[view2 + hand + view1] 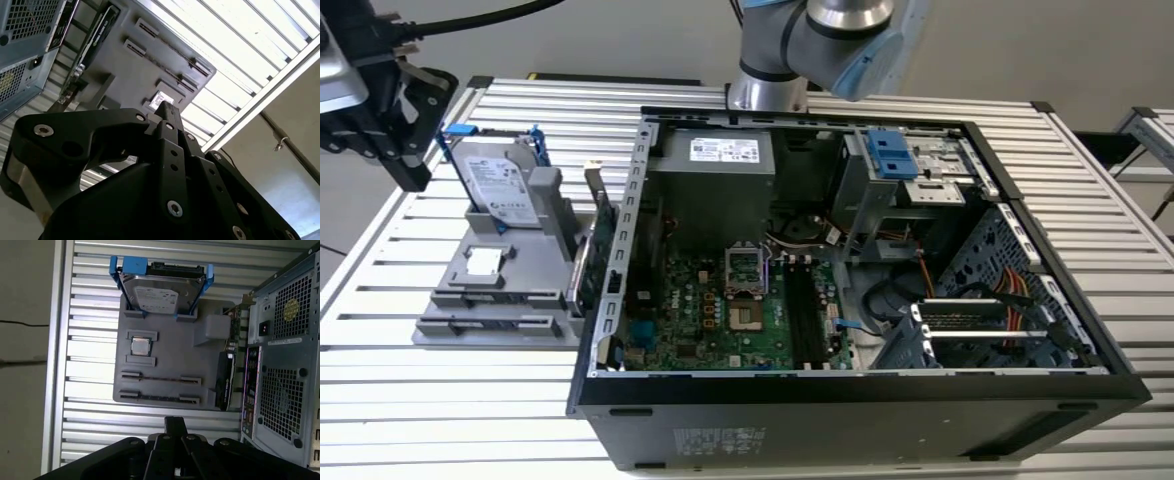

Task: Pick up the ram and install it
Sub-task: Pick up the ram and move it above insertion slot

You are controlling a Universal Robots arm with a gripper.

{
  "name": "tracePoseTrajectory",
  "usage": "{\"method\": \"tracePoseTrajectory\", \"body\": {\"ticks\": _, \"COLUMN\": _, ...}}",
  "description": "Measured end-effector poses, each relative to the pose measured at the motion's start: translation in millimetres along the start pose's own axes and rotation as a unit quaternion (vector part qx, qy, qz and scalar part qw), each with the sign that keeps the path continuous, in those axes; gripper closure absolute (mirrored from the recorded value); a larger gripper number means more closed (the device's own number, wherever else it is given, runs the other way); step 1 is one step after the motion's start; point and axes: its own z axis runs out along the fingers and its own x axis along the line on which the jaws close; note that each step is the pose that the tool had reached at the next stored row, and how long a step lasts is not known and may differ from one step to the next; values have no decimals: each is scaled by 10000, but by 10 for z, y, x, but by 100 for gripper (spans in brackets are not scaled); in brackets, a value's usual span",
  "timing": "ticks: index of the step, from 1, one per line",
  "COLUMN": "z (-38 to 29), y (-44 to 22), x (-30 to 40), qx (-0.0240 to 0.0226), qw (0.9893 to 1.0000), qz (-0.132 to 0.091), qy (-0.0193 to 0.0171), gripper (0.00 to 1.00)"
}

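The ram [798, 311] is not seated yet. It is a long, narrow, dark stick standing on its edge in the holders of the grey tray, outside the open case [881, 400]. It runs across the front part of the tray, to the exterior view's left of the case — upright, level, its chips too dark to make out.

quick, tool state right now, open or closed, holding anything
tool: closed, with nothing visibly held in it.
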Motion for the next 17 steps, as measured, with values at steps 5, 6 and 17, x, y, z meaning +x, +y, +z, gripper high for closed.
{"method": "tracePoseTrajectory", "body": {"ticks": 5, "z": 0, "y": 0, "x": 1, "qx": -2, "qw": 9999, "qz": -134, "qy": 7, "gripper": 100}}
{"method": "tracePoseTrajectory", "body": {"ticks": 6, "z": 0, "y": 0, "x": 1, "qx": -3, "qw": 9999, "qz": -160, "qy": 8, "gripper": 100}}
{"method": "tracePoseTrajectory", "body": {"ticks": 17, "z": 0, "y": 0, "x": 3, "qx": -8, "qw": 9991, "qz": -423, "qy": 21, "gripper": 100}}
